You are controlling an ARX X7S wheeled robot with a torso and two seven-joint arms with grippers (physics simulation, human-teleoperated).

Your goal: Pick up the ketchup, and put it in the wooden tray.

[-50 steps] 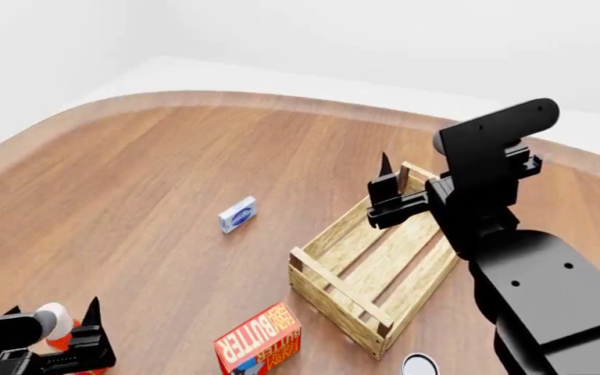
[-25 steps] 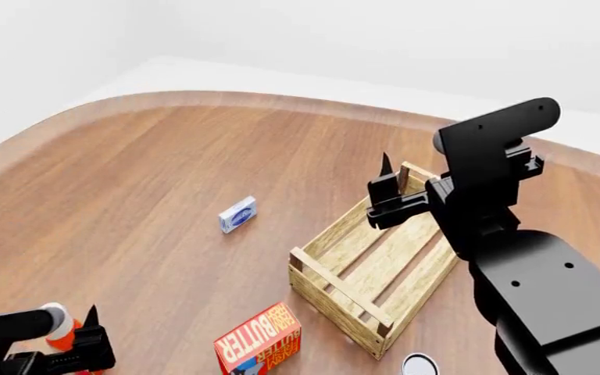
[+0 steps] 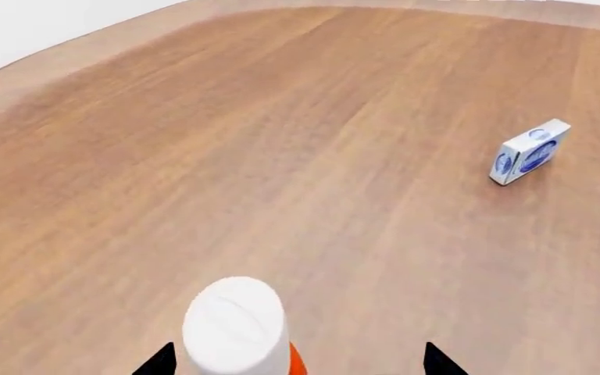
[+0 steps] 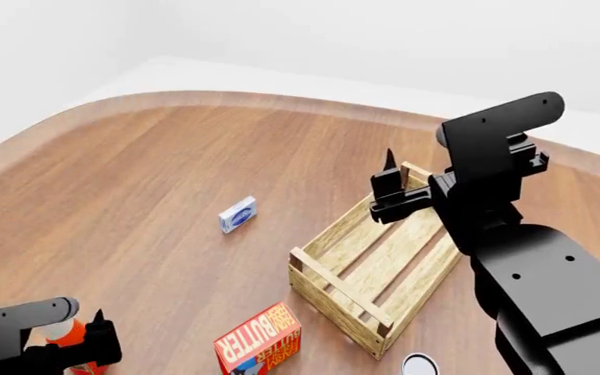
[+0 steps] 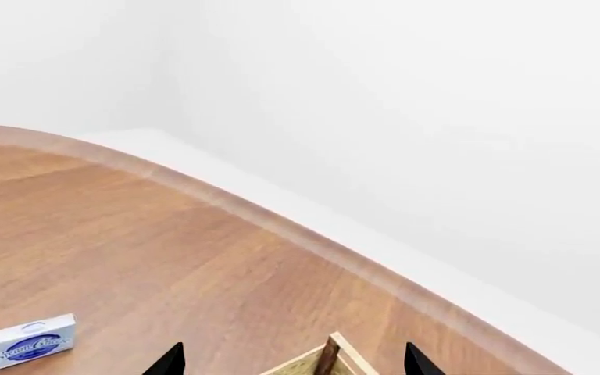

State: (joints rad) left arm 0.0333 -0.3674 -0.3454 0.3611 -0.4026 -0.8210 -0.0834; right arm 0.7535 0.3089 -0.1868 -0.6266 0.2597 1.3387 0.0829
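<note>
Warm brown wooden tabletop (image 4: 144, 180) carries everything. Well left of the pale slatted wooden tray (image 4: 378, 269), the left hand (image 3: 294, 361), spread open, straddles the white-capped orange-red ketchup bottle (image 3: 235, 328), seemingly ready to grasp; the right hand (image 5: 291, 361) hovers open over the tray.

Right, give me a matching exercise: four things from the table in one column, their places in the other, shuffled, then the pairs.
1. ketchup
2. tray
3. butter box
4. white-and-blue box

A. alone on open wood, mid-table
B. between the left claw's fingers
C. under the right claw
D. near the tray's front corner

Pairs: 1-B, 2-C, 3-D, 4-A
</note>
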